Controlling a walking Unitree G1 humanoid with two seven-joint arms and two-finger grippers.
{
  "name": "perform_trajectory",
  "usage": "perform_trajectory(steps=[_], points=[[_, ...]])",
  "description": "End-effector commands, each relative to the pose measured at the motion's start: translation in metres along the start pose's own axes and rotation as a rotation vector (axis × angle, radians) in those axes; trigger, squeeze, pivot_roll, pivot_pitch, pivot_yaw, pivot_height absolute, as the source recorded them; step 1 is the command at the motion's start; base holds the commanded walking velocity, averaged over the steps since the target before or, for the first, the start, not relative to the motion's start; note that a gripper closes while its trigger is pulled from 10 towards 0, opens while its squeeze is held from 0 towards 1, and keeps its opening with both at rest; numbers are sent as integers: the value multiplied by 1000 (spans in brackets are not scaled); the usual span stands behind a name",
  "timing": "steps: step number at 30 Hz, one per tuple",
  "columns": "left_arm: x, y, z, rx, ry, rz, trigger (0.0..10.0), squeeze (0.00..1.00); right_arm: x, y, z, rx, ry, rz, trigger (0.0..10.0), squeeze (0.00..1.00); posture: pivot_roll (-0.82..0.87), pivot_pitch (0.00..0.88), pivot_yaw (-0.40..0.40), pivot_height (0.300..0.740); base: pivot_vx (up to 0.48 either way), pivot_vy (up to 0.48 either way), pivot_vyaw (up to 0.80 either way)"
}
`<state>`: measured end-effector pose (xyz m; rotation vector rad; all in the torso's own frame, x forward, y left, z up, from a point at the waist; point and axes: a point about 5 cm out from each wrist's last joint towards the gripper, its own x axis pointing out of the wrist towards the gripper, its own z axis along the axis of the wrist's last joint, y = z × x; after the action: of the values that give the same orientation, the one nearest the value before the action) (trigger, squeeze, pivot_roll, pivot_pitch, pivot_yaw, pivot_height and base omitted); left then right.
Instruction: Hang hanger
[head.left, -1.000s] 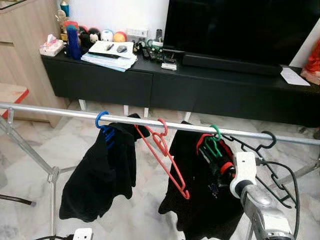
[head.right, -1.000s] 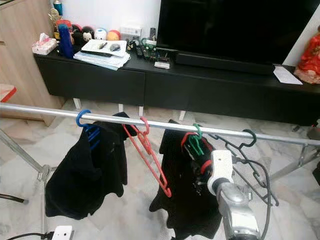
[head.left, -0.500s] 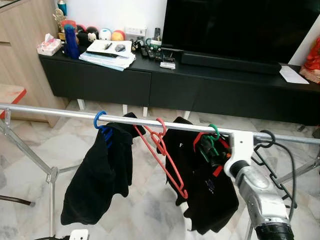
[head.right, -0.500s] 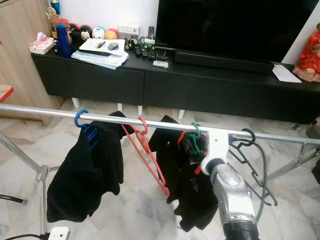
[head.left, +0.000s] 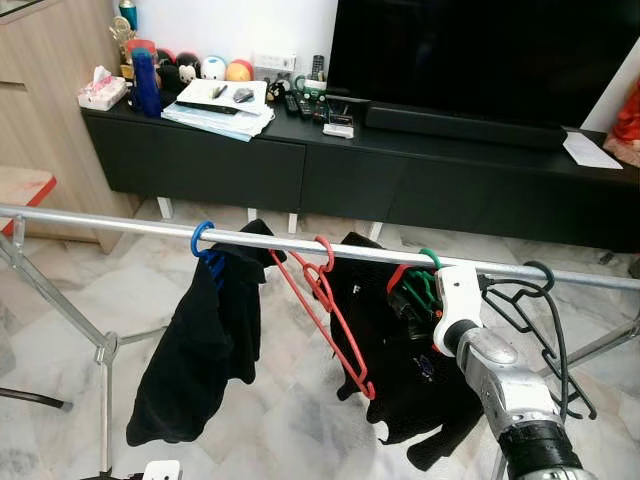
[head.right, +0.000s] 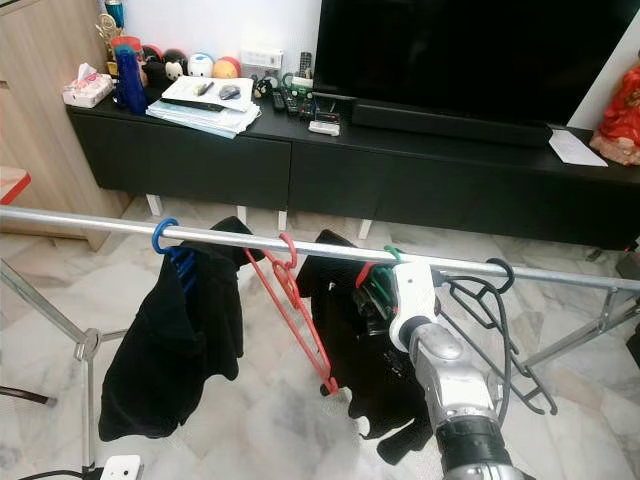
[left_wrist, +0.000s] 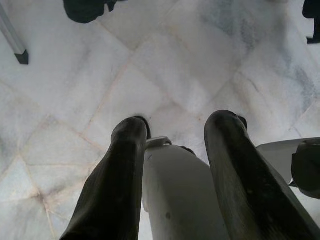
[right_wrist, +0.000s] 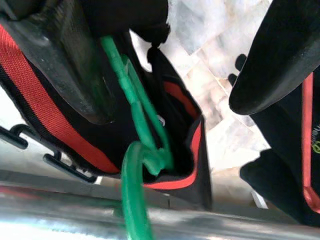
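Observation:
A silver rail (head.left: 120, 226) runs across the room. On it hang a blue hanger (head.left: 203, 240) with a black garment, a bare red hanger (head.left: 330, 305), a green hanger (head.left: 428, 268) with a black-and-red garment (head.left: 420, 380), and a bare black hanger (head.left: 540, 290). My right arm (head.left: 455, 300) reaches up to the green hanger just under the rail. In the right wrist view the green hook (right_wrist: 135, 200) sits over the rail, and my right gripper (right_wrist: 175, 65) is open, its fingers apart on either side of the hanger's neck. My left gripper (left_wrist: 177, 122) hangs open over the floor.
Behind the rail stands a low black TV cabinet (head.left: 300, 170) with a television (head.left: 480, 50), books, remotes and toys on it. The rack's angled legs (head.left: 60, 300) stand at the left on a marble floor. A wooden cupboard (head.left: 50, 100) is at the far left.
My right arm has shifted left beside the green hanger. The black-and-red garment has swung, its lower part now further right.

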<state>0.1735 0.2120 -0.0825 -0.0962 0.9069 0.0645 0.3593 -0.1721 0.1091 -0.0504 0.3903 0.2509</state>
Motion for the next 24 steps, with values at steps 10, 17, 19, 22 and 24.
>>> perform_trajectory(steps=[10,17,19,22,24], points=[[-1,-1,-9,-8,35,0,10000,0,7,-18,5,-1,22,-45,10000,0,-20,101,-90,740,0,0,0],[-2,1,-11,-7,40,2,10000,0,9,-18,3,2,36,-22,10000,0,-18,105,-87,740,0,0,0],[-3,2,-11,-6,41,2,10000,0,9,-18,2,2,40,-13,10000,0,-20,105,-86,740,0,0,0],[-4,6,-13,-6,44,5,10000,0,9,-19,0,-12,50,2,0,0,-20,104,-87,740,0,0,0],[-5,8,-14,-6,46,6,10000,0,9,-20,-2,-17,55,2,1451,0,-19,103,-87,740,0,0,0]])
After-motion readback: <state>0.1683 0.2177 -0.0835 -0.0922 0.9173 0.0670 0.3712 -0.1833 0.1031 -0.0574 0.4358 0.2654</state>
